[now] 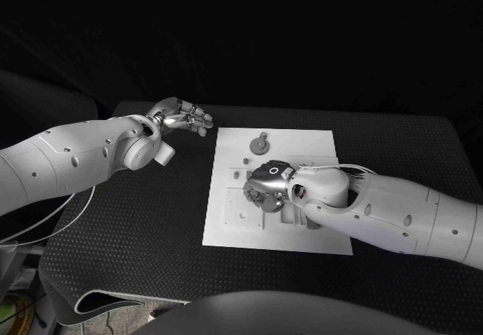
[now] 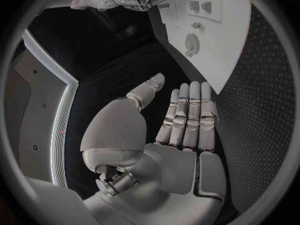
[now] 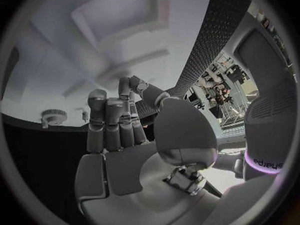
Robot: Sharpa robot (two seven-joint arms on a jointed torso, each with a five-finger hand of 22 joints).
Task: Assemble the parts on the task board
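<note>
The white task board (image 1: 302, 234) lies in the middle of the black table. A grey round toothed part (image 1: 261, 144) stands near the board's far edge; it shows too in the left wrist view (image 2: 192, 44) and the right wrist view (image 3: 54, 117). My right hand (image 1: 264, 185) hovers over the board's left middle, palm down, fingers a little bent, nothing visible in them (image 3: 112, 130). My left hand (image 1: 183, 115) is off the board, beyond its far left corner, with straight fingers and an empty palm (image 2: 181, 130).
Small grey fittings and slots (image 1: 245, 163) dot the board around my right hand. Black mat (image 1: 141, 230) extends on both sides of the board. The table's far edge (image 1: 282, 108) runs close behind my left hand.
</note>
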